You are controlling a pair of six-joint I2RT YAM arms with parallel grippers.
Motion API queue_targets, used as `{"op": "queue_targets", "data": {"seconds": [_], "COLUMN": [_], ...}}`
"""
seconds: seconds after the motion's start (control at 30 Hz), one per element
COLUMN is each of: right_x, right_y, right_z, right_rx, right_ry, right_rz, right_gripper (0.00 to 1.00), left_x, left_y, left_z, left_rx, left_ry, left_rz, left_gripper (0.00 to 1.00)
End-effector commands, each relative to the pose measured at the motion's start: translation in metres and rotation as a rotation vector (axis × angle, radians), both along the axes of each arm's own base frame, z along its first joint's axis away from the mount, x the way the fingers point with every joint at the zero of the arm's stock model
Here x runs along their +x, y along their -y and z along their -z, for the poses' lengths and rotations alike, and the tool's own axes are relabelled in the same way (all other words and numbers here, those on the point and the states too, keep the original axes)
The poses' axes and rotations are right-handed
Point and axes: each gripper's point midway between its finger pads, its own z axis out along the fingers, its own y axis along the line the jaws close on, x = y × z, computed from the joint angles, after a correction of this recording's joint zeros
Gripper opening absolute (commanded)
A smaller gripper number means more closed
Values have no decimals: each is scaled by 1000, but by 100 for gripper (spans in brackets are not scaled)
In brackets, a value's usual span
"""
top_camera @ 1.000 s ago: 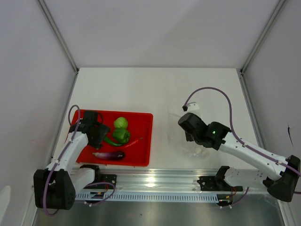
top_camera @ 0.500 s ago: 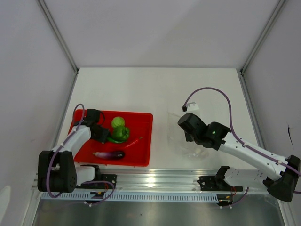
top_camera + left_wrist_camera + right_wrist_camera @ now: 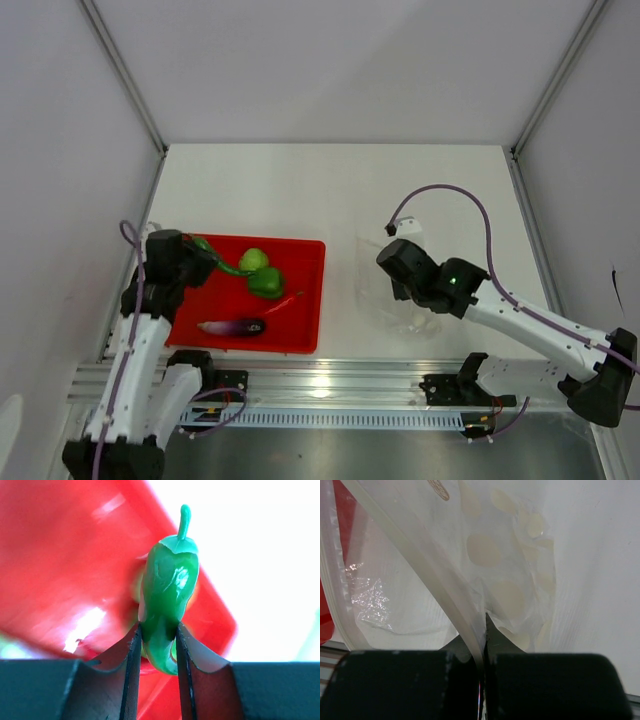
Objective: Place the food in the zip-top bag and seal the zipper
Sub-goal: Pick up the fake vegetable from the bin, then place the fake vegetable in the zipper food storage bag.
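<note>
Red tray (image 3: pixel 60 570) blurred; left claw (image 3: pixel 158 630) covers pepper (image 3: pixel 167 585) sides.

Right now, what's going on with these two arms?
The left gripper is shut on the long green pepper and holds it up over the far left corner of the red tray. The right gripper pinches an edge of the zip-top bag, which sits on the table to the right of the tray. Two round green vegetables, the red chili and the eggplant lie in the tray. No food shows in the bag yet.
</note>
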Motion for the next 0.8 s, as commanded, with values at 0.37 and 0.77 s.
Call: {"op": "queue_targets", "data": {"seconds": [0.37,0.77], "right_x": [11,4], "right_y": [-32,-44], "right_z": [-23,-22], "right_rx": [104,184], "right_ry": [11,-25], "right_rz": [24,42], "right_gripper": [0,0], "left_x": [-31,-26], "left_y": [162,213], "left_z": [-151,-172], "left_rx": [-276,-256], "left_ry": [671,737], "left_rz": [847,735], "left_gripper": [1,1]}}
